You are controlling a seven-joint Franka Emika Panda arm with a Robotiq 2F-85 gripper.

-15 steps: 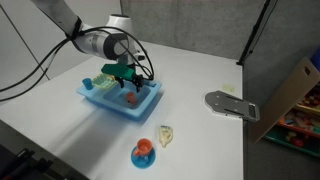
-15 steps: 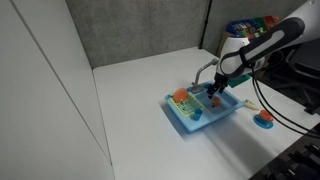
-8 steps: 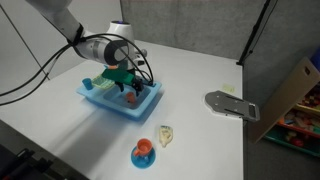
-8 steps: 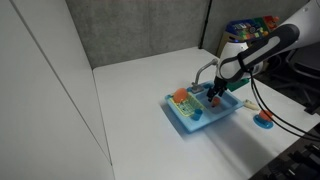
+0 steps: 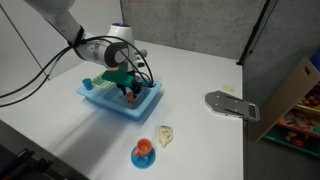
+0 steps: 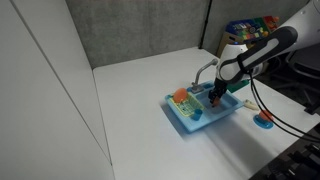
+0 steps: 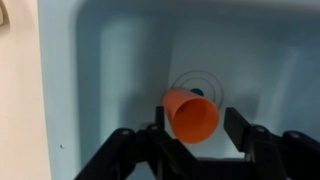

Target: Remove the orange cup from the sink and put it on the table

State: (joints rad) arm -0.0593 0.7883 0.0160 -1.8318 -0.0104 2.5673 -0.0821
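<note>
The orange cup [image 7: 190, 115] stands upright in the basin of the light blue sink [image 7: 100, 60], its mouth toward the wrist camera. My gripper [image 7: 196, 117] is down in the basin with one finger on each side of the cup. The jaws stand narrowed, the left finger at the cup's wall and a thin gap showing at the right finger. In both exterior views the gripper [image 5: 128, 94] [image 6: 213, 96] reaches into the sink [image 5: 140, 113] [image 6: 185, 125], which sits on the white table [image 5: 200, 70] [image 6: 130, 110]. The cup [image 5: 128, 99] shows only as a small red spot.
A blue plate with an orange piece [image 5: 143, 152] [image 6: 263, 120] and a pale object [image 5: 165, 135] lie in front of the sink. A grey flat item [image 5: 230, 103] sits farther off near a cardboard box [image 5: 295, 95]. A flat orange item [image 6: 180, 96] and the grey faucet [image 6: 205, 70] are at the sink.
The gripper has lowered slightly into the basin and its jaws have drawn in around the orange cup. The cup and sink stay where they were.
</note>
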